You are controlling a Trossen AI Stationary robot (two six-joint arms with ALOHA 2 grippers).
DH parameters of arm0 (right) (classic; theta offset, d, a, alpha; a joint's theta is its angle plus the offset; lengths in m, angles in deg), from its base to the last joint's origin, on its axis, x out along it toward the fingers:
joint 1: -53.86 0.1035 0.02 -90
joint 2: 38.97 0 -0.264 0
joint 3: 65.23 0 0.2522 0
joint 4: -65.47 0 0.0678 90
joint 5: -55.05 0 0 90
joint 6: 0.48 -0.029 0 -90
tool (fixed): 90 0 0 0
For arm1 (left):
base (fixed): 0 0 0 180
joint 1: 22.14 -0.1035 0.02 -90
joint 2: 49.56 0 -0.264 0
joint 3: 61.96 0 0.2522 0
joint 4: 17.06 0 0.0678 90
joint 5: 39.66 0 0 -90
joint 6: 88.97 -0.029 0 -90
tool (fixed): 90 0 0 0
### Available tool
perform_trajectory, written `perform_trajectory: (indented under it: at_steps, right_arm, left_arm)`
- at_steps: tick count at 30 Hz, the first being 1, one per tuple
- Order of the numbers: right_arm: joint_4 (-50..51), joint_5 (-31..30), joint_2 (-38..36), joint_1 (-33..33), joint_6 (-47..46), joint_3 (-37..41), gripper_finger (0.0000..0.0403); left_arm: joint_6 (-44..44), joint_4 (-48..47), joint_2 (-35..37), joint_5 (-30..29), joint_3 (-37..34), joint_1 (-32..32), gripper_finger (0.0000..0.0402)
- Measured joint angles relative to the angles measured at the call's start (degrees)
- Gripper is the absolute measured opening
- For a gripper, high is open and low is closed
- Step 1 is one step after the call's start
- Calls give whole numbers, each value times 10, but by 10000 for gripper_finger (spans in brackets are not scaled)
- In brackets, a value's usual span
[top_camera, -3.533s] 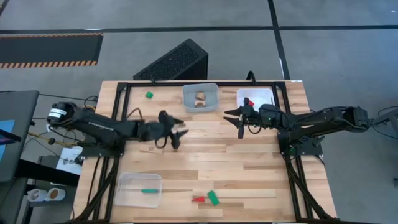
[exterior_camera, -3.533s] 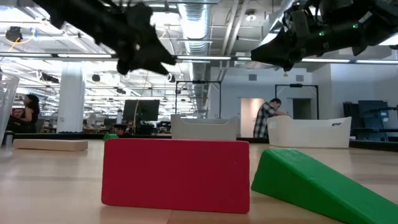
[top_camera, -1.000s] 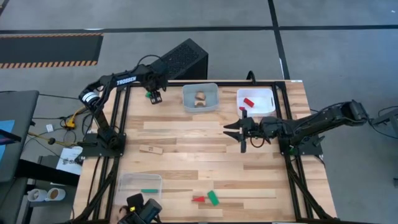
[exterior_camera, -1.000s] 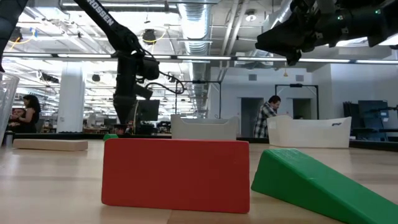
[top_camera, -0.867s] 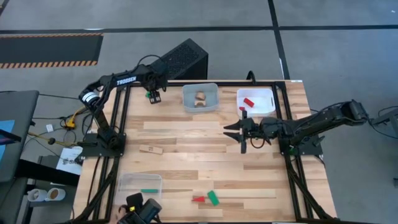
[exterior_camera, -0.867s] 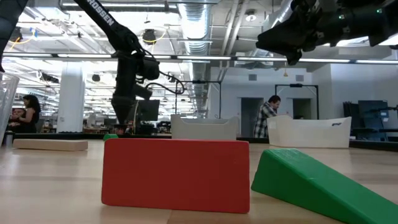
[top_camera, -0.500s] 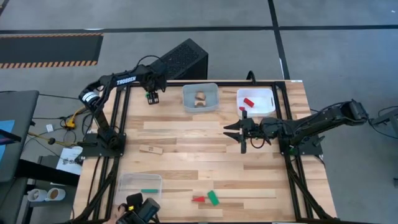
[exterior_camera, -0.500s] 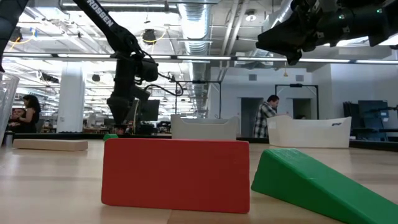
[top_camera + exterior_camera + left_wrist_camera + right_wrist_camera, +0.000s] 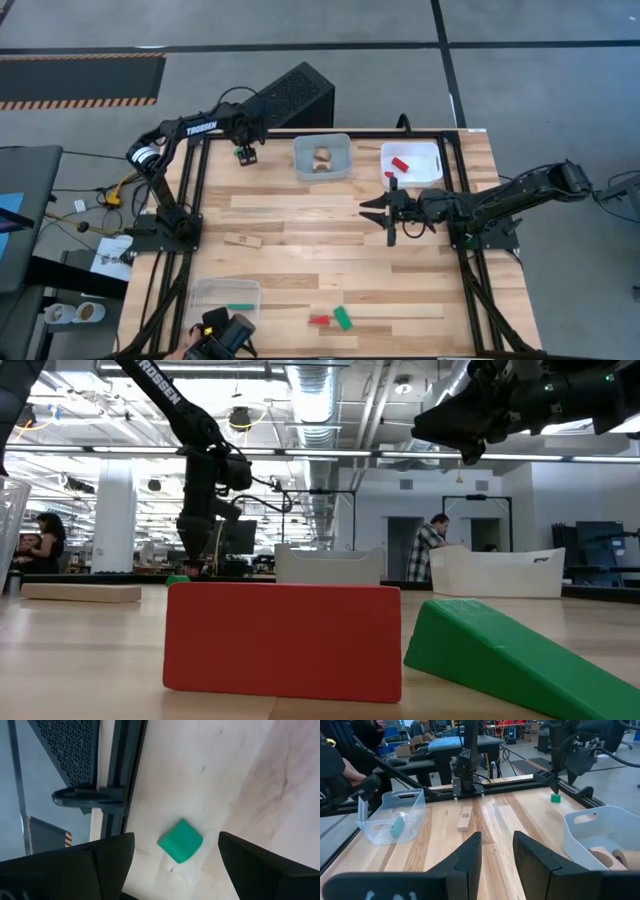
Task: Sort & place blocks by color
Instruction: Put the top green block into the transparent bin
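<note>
Now, from above, the left claw [image 9: 244, 152] is hanging over the green cube [image 9: 241, 154] near the desk's [image 9: 300, 235] far left corner, lower than a second ago; "TROSSEN" is showing on its arm. At desk level, the right claw [image 9: 462, 457] is waiting mid-air, part-open, holding nothing. In the left wrist view, the fingers [image 9: 90, 870] are spreading wider, straddling the cube, suggesting a pickup is near.

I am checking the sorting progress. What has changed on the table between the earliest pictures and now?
The left gripper swung from mid-table to the far left corner and now hangs open over the green cube. A wood bar is now uncovered where that gripper hovered before. The right gripper pulled back from the red bin. The blocks and bins stayed.
</note>
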Motion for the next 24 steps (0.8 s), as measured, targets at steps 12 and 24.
perform_trajectory:
  at_steps: [12, 24]
  right_arm:
    - [14, -9, 0, 0, 0, 0, 133]
    - [42, -9, 0, 4, -13, 0, 133]
  left_arm:
    - [-11, 11, -66, -27, 0, 27, 277]
    - [-36, 2, -65, -29, 0, -18, 277]
